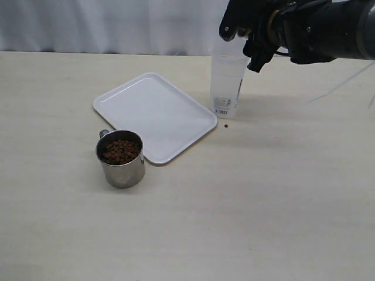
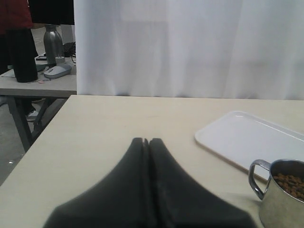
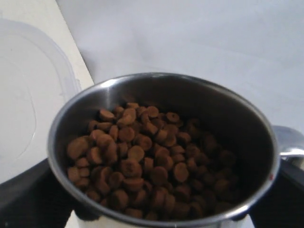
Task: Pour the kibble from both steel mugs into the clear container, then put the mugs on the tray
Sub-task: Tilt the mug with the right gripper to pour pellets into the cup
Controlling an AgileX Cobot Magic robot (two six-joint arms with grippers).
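Standing here watching, the thing that worries me is the pour. The right gripper (image 1: 243,38) is up by the rim of the tall, narrow, translucent plastic container (image 1: 227,82). Its fingers are spread wide and clamped around a short, shiny stainless-steel mug (image 3: 161,95). That held mug looks about as wide as the container's mouth, so a fast or off-centre tip would probably send pellets over the side. There's one stray brown pellet (image 1: 226,124) on the pale tabletop (image 1: 263,205), just beside the container's base. The container also looks light and tall, so a bump from the arm could knock it over.

Contents:
- **Held mug:** loaded with small round brown kibble (image 3: 142,161), well over half full. From across the room the gripper mostly hides the mug, so I can't tell how far it's tilted.
- **Clear container:** looks empty to me. It stands toward the tabletop's far edge, right of centre.
- **Second steel mug (image 1: 123,172):** upright left of centre, just beside the near corner of the flat white rectangular plastic tray (image 1: 155,111), with its own kibble (image 1: 121,151) near the brim.
- **Tray:** nothing on it.

The left gripper (image 2: 146,142) hangs over the tabletop's left side with its fingers pressed together, holding nothing.
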